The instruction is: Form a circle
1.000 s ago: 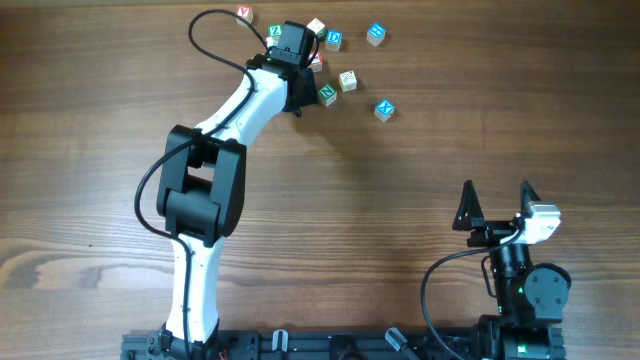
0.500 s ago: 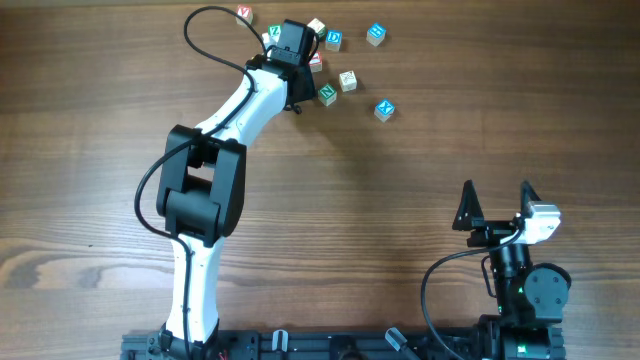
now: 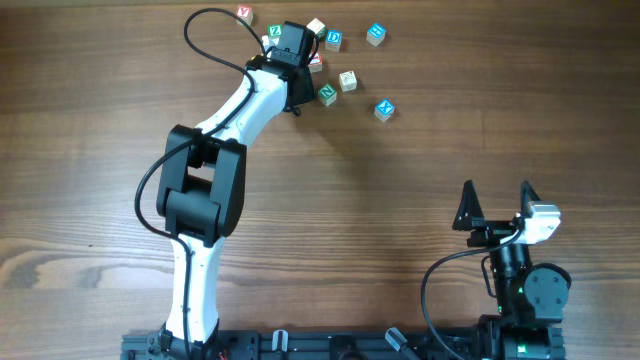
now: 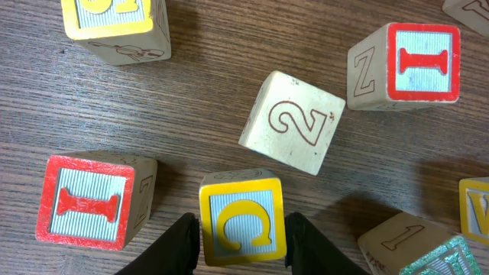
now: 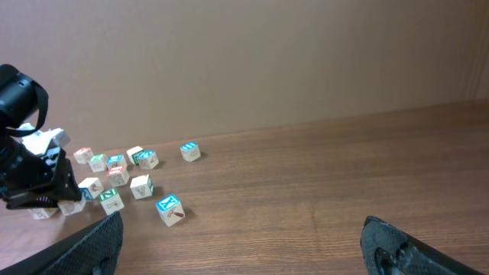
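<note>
Left pincer (image 4: 241, 226) flanking yellow cube (image 4: 241, 226)

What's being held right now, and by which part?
The left end effector brackets the yellow-framed block by its two opposite sides; a firm grip cannot be told. The right end effector holds nothing.

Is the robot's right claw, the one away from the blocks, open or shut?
Open: the right gripper has its two fingers spread wide apart, with nothing held between them.

Left arm (image 3: 250, 105): white links, black joints, looping black cable; left gripper (image 4: 241, 229) fingers black; right arm (image 3: 525, 285) black, white wrist block.
</note>
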Motion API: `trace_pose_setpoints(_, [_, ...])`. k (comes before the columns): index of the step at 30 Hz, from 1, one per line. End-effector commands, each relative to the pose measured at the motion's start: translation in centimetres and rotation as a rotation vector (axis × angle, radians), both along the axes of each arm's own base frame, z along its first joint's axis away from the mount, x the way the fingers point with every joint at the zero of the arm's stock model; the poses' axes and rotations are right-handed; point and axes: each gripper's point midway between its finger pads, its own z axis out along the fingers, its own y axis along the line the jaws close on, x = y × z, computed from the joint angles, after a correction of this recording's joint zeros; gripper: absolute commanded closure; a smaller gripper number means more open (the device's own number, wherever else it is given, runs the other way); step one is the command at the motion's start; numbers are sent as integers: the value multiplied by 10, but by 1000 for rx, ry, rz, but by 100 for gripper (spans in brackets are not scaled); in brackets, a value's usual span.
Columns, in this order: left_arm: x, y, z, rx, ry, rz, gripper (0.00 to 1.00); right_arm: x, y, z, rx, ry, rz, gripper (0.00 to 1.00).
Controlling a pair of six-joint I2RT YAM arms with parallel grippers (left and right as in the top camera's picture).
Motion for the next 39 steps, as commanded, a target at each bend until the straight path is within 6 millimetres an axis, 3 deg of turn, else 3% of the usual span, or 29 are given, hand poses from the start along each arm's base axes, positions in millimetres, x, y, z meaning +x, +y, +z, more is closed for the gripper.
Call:
trace_pose_setpoints(1, [-5,1,-11,-6,32,-4,62,-1,2,2,-10,-10,11,0])
trace_pose_setpoints(4, [-8,-3,0,-37,37,-18,62,-1,2,2,-10,-10,11,0])
trace_pose_setpoints(10, [-29,4,61,-30,27,-43,65,-1,2,2,-10,-10,11,0])
trace_pose_setpoints(13, [-43,8,75,-26,54,-44,62,-1,2,2,-10,-10,11,0])
trace_pose_setpoints(18, [-83,10,62,-29,229,-64,58,-1,2,2,-10,-10,11,0])
trace_pose_setpoints(22, [-96,9,60,-15,277,-73,54,-1,2,2,-10,-10,11,0])
trace_pose_setpoints(27, [-97,8,59,-14,278,-77,52,-1,2,2,-10,-10,11,0])
trace_pose_setpoints(33, [-85,3,60,-29,231,-79,36,-1,2,2,-10,-10,11,0])
trace_pose_setpoints(39, [-81,0,37,-22,254,-83,26,-1,2,2,-10,-10,11,0])
